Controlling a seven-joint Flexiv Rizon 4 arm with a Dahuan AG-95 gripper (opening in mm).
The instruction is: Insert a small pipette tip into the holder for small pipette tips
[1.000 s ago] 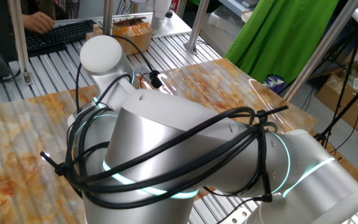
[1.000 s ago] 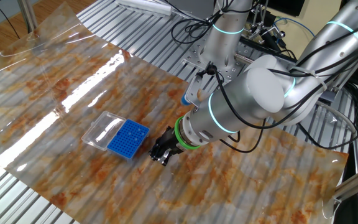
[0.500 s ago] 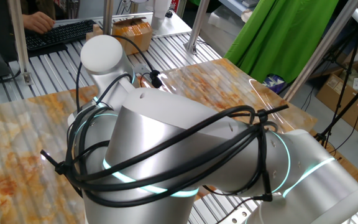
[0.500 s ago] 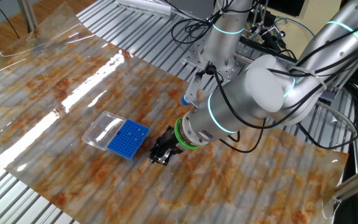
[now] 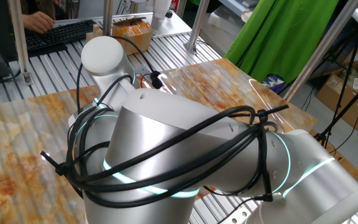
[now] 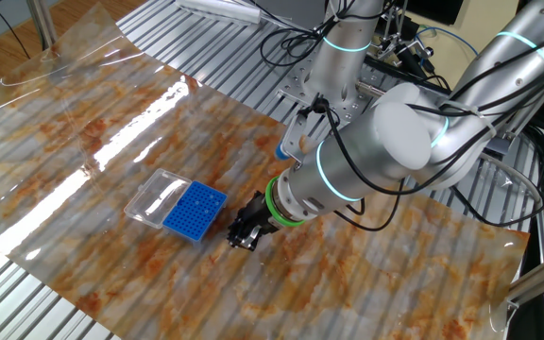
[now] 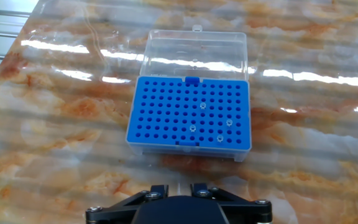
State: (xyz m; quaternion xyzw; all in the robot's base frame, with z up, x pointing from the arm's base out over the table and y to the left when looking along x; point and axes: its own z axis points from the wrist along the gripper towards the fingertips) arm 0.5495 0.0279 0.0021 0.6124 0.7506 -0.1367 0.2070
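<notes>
on the marbled table (image 6: pixel 111 142), the arm (image 6: pixel 404 132) reaches down with its gripper (image 6: pixel 245 232) low beside the holder for small pipette tips (image 7: pixel 190 116), which lies flat, its clear lid (image 7: pixel 194 55) folded back. a few holes show tips. the jaws have opened slightly over the last second. i cannot tell how wide the jaws stand, nor whether they hold a tip; none is visible.

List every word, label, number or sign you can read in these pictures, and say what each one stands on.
None can be read.
Blue holder for small pipette tips and its open clear lid: no print visible.
Cardboard boxes at the right edge of one fixed view: marks too small and blurred to read.
Hand: no lettering visible.
</notes>
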